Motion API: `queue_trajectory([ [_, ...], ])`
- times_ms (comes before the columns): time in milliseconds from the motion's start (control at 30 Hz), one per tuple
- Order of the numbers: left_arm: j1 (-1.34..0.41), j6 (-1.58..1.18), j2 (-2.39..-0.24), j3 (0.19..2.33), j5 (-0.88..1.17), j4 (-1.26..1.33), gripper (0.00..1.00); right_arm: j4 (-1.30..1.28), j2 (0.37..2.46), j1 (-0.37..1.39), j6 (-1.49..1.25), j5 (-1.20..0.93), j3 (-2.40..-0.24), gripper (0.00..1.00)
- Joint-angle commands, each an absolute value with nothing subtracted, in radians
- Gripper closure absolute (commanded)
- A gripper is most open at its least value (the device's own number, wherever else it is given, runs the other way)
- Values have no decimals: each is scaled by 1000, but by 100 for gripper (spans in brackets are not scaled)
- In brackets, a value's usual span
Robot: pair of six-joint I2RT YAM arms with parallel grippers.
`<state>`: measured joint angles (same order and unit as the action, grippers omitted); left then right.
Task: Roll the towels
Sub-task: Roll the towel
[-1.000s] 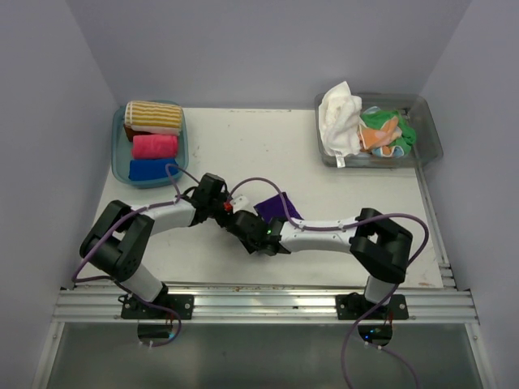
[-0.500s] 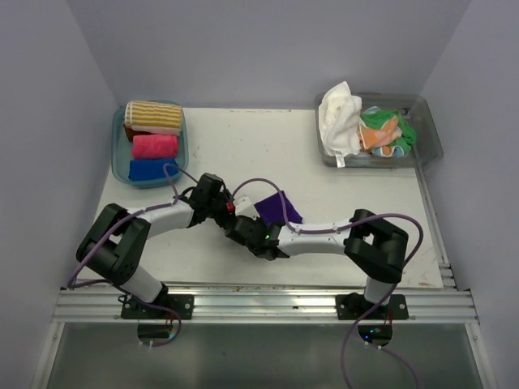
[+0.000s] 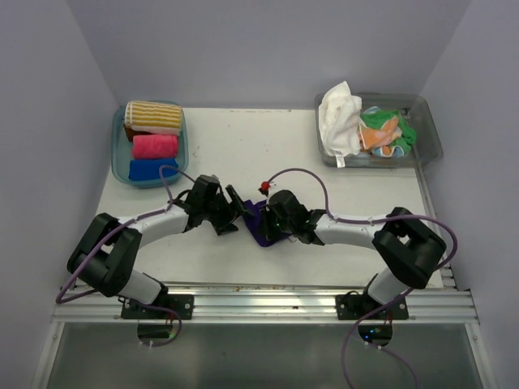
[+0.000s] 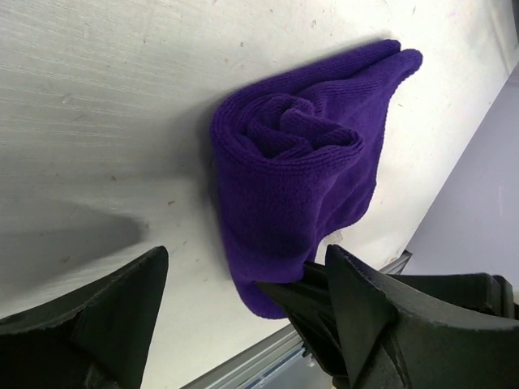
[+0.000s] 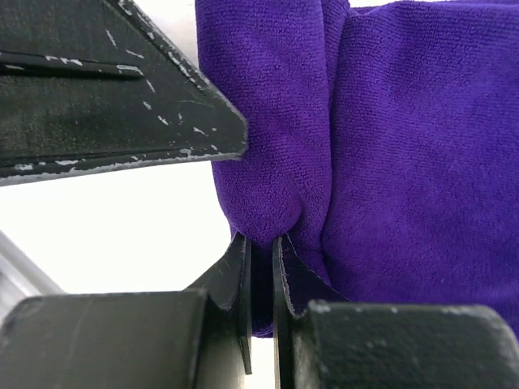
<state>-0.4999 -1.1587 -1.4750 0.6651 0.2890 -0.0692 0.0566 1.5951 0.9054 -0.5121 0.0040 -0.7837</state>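
The purple towel point(image 4: 296, 154) lies in the middle of the tabletop point(image 3: 243, 146), wound into a loose roll whose spiral end faces the left wrist camera. The right pincer point(image 5: 261, 247) is clamped together on a fold at the roll's edge. The left pincer point(image 4: 245, 259) stands wide apart just beside the roll, holding nothing.

I judge this the tail end of rolling the purple one. The next move calls for a grip around the whole roll so it doesn't unwind, then a carry to the left tub point(image 3: 116, 154).

Counted:
- One towel on the tabletop.
- Four rolled in the left tub: striped point(image 3: 152, 116), brown, pink point(image 3: 154, 146), blue point(image 3: 150, 169).
- At least three loose in the right tub point(image 3: 430, 134): white point(image 3: 339, 113), green point(image 3: 401, 128), orange point(image 3: 381, 134) (more may hide beneath).
- Two tubs.
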Motion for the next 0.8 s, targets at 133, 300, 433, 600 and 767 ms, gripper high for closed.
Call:
queue_trajectory([
  [133,-502,-1121,-1505,686,354,37,24,297,1574,779,-678,-399,-643,100],
  [300,-505,-1121,-1532,689,354,55,37,480,1601,703,-831,-563,-572,100],
  [433,-505,-1126,-1568,689,356,72,41,707,1666,661,-951,-656,-519,100],
  [600,-506,-1131,-1580,692,356,100,32,747,1723,661,-974,-667,-499,100],
  [767,-506,-1126,-1589,713,327,81,27,690,1710,661,-934,-643,-491,100],
])
